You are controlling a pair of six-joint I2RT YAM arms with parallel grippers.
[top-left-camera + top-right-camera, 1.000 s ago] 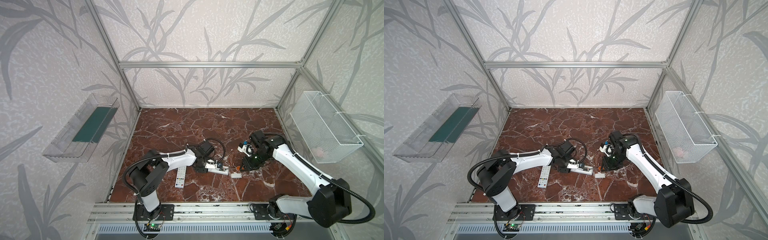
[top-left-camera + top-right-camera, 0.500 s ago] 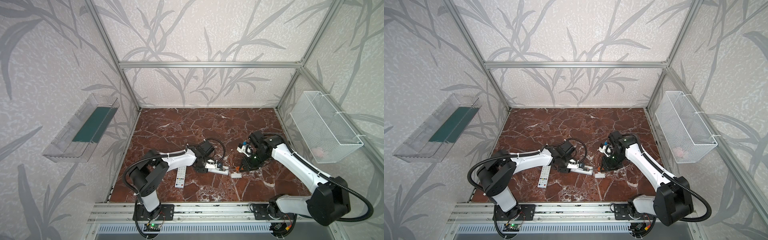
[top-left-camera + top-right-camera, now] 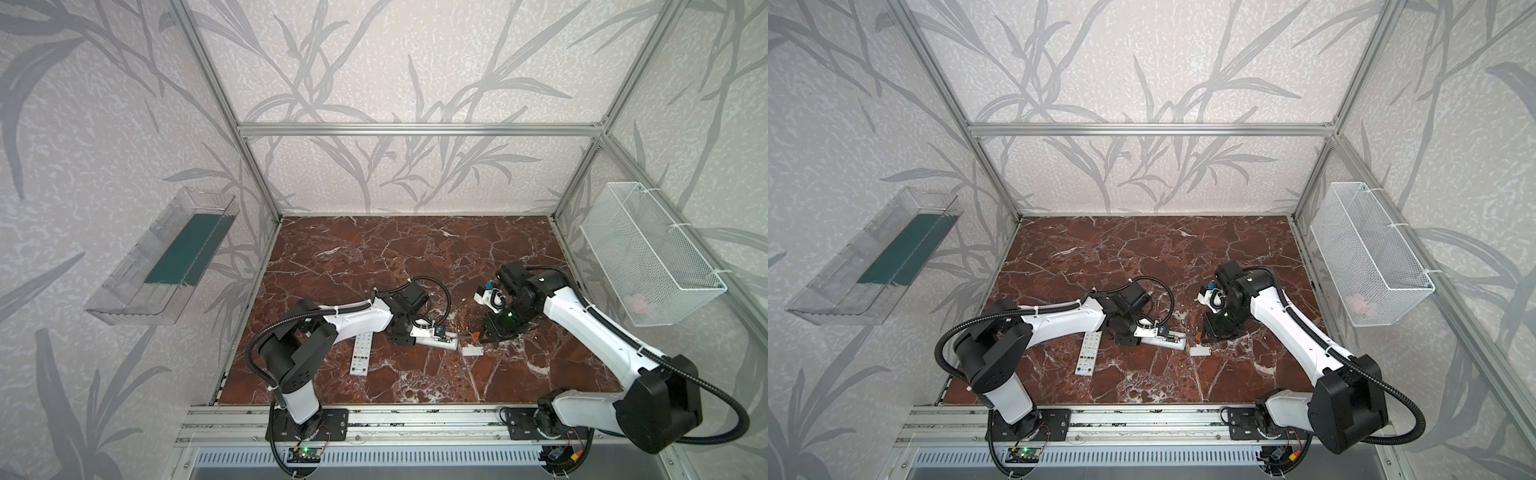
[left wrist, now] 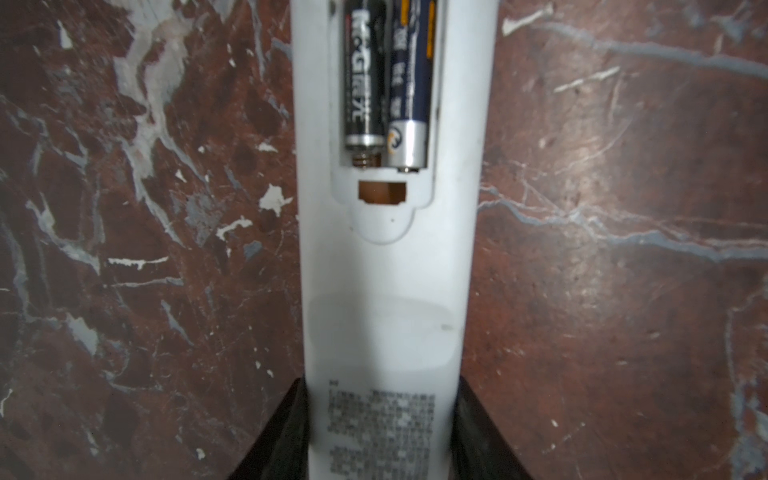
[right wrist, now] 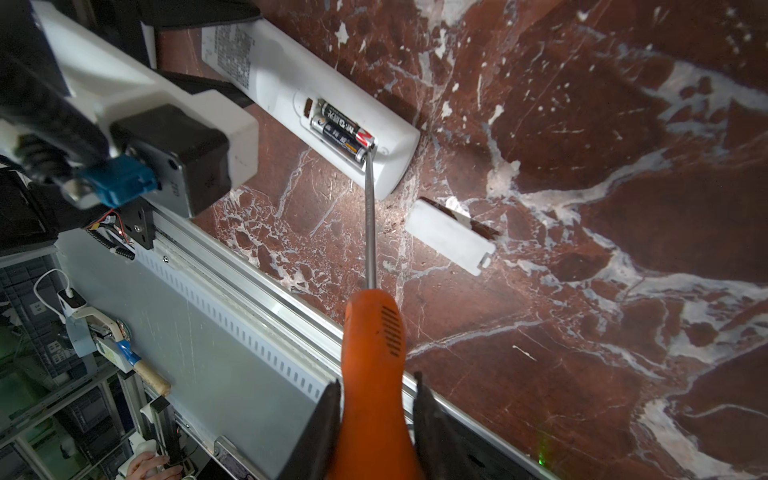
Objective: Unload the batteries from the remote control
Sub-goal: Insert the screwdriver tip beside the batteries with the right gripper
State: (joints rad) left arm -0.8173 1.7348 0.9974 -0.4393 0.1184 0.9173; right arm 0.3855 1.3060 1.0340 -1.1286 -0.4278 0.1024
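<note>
On the marble table [image 3: 374, 257], left gripper [image 4: 382, 419] clamped the white remote [image 4: 382, 291], both batteries [image 5: 343, 131] sat in its open bay; right gripper [image 5: 376, 415] gripped the orange screwdriver [image 5: 374, 332], tip at a battery end

Left arm [image 3: 353, 320]: white shells, black joint housings, black shoulder block.
Right arm [image 3: 582, 328]: same white shells and black joints; small green light near the wrist.
Conduits [image 3: 249, 353]: black ribbed hose looping along each arm, tied on with white zip ties.
Base plates [image 3: 336, 424]: black, screwed to the aluminium rail [image 3: 415, 415].
Left wrist camera [image 5: 174, 153]: black block, white bracket, blue plug.
Left gripper [image 4: 381, 386]: black wedge-shaped fingers [image 4: 286, 436].
Right gripper [image 5: 376, 380]: black fingers [image 5: 316, 432].
</note>
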